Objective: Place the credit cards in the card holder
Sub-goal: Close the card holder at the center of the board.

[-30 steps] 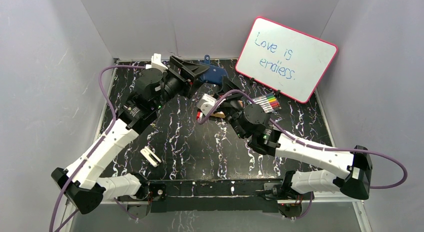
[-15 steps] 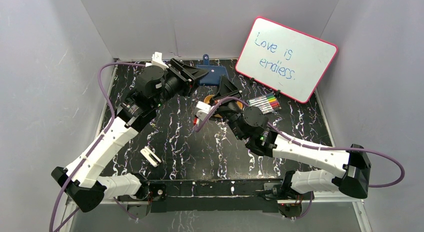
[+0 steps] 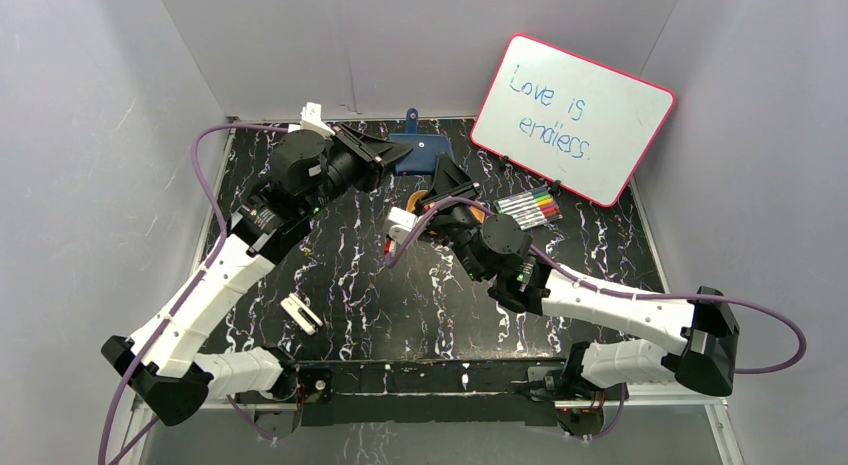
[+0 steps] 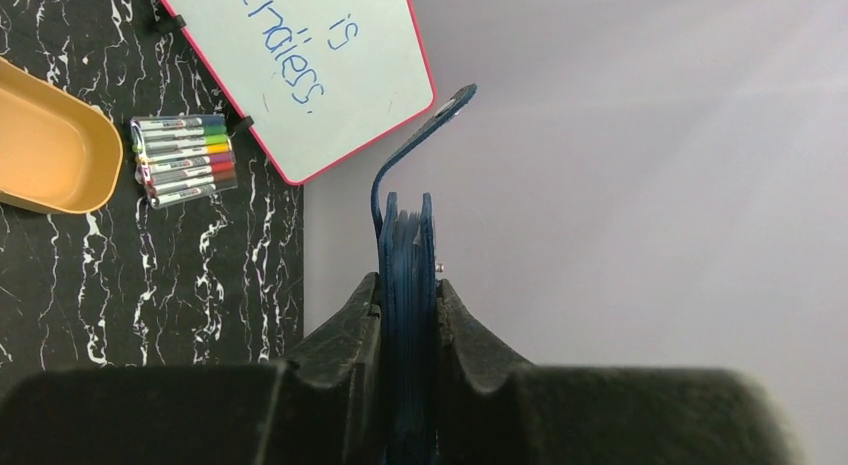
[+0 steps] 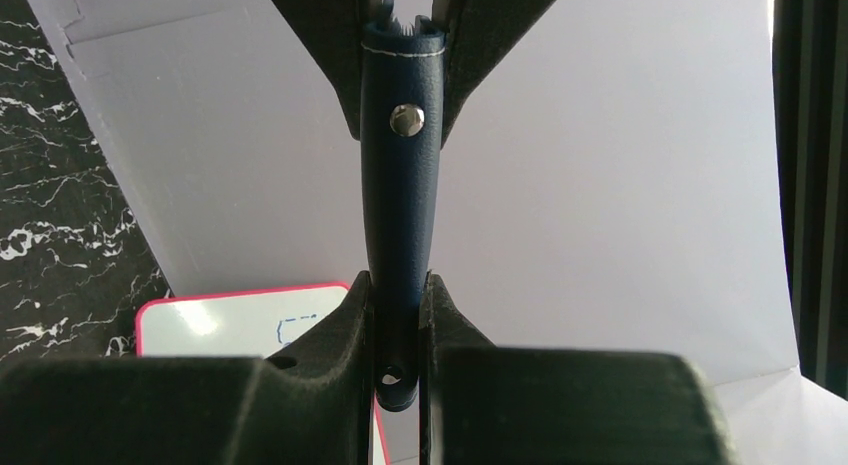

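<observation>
Navy card holder (image 3: 420, 150): far edge of table, by back wall, gripped from both ends.
Left gripper (image 4: 408, 285): closed on folded body, edge-on.
Right gripper (image 5: 398, 282): closed on opposite end, below snap stud.
Handling: likely light, floppy, slick; hold one cover firmly, peel the other open.
Credit cards (image 3: 300, 313): probably the pale item near left arm.

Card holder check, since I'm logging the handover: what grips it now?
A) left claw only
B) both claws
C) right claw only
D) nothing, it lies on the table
B: each wrist view shows its own claw shut on the navy card holder, the left claw at one end and the right claw at the other.
</observation>
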Controlling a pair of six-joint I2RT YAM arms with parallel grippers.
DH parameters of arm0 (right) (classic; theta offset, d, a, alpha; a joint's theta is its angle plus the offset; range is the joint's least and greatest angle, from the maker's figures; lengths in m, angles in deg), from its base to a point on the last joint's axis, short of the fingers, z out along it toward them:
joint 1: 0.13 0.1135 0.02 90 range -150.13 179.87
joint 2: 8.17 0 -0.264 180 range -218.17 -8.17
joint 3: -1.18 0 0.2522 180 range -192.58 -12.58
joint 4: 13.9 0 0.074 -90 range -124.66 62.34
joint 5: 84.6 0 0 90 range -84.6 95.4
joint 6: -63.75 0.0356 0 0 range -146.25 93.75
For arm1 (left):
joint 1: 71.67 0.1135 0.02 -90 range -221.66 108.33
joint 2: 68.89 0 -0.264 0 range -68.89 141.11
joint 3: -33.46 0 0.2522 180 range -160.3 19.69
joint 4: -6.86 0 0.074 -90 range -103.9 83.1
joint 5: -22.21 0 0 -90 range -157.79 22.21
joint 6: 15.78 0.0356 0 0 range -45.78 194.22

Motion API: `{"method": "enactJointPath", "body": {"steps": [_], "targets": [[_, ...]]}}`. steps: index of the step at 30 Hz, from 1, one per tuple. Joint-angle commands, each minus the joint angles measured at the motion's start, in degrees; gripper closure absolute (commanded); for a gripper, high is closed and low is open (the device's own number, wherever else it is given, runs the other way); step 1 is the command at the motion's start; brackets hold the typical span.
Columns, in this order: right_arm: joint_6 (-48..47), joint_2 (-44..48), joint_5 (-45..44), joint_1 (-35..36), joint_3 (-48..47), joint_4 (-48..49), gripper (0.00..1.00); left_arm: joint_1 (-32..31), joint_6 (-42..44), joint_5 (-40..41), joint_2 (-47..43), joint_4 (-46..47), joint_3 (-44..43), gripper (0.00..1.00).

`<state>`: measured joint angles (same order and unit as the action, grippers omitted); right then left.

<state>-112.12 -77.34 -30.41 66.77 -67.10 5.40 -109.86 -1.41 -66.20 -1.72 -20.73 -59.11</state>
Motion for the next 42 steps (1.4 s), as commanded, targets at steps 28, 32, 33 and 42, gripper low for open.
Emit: {"method": "enactJointPath", "body": {"steps": [28, 32, 33, 42], "targets": [[89.24, 15.14, 69.27, -14.95, -21.04, -50.08, 0.02, 2.25, 52.53, -34.81, -27.98, -4.14, 13.42, 1.00], [97.04, 16.74, 74.64, -14.96, -16.45, -42.96, 0.03, 2.25, 53.98, -44.06, -29.36, -2.29, 14.21, 1.00], [99.37, 17.01, 75.80, -15.00, -14.93, -40.43, 0.02, 2.25, 53.79, -46.16, -29.25, -1.11, 14.40, 1.00], [112.22, 16.05, 80.95, -15.04, -8.56, -23.47, 0.01, 2.25, 52.30, -58.66, -26.51, 8.17, 16.21, 1.00]]}}
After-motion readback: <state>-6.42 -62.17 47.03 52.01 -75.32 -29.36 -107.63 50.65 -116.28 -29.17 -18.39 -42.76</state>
